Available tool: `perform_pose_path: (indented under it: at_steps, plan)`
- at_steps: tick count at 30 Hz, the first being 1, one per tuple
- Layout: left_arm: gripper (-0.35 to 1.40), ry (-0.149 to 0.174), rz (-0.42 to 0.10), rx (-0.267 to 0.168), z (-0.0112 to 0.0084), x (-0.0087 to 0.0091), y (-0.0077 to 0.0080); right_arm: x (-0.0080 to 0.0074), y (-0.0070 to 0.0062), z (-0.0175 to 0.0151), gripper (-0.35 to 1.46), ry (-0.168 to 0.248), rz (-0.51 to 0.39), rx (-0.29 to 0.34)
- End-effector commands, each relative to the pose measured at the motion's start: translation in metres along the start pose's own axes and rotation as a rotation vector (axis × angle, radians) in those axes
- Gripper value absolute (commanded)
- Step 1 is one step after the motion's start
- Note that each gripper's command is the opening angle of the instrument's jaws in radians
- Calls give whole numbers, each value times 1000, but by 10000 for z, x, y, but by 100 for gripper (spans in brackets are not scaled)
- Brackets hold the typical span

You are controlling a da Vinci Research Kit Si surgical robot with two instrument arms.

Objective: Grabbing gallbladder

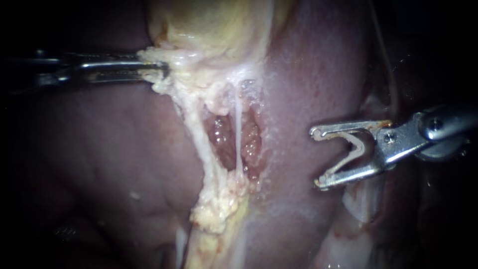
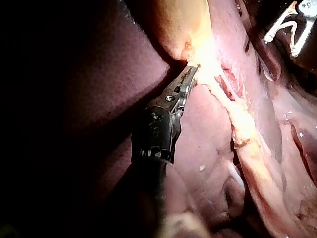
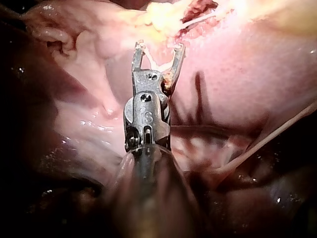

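The yellowish gallbladder [image 1: 214, 25] lies at the top of the endoscope view. My left instrument [image 1: 157, 70] has its jaws shut on the pale fatty tissue at the gallbladder's lower edge. The left wrist view shows the same grip [image 2: 192, 73]. Below it a window in the tissue [image 1: 226, 142] is crossed by a thin whitish tube [image 1: 238, 132]. My right instrument [image 1: 316, 158] stands to the right of the window, over the pink liver and apart from the tube. Its jaws are wide open, with a pale V-shaped clip [image 1: 354, 149] lying in the gap. The right wrist view shows these open jaws [image 3: 158, 53] just short of the window.
Dark liver [image 1: 94, 149] fills the left, paler pink liver [image 1: 308, 69] the right. A ridge of yellow-white fat [image 1: 216, 211] runs down from the window. A thin pale strand [image 1: 386, 55] hangs at the upper right, near my right instrument's shaft.
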Motion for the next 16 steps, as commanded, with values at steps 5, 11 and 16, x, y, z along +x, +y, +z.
perform_pose_path:
  at_steps: [5,11,16]
  plan:
    - [-35,21,-5,-3,-24,13,-6,0,0,0,49,0,0,0]
    - [-35,22,-4,-1,-24,11,-5,0,0,0,49,0,0,0]
    - [-35,23,-3,7,-16,8,0,0,0,0,49,0,0,0]
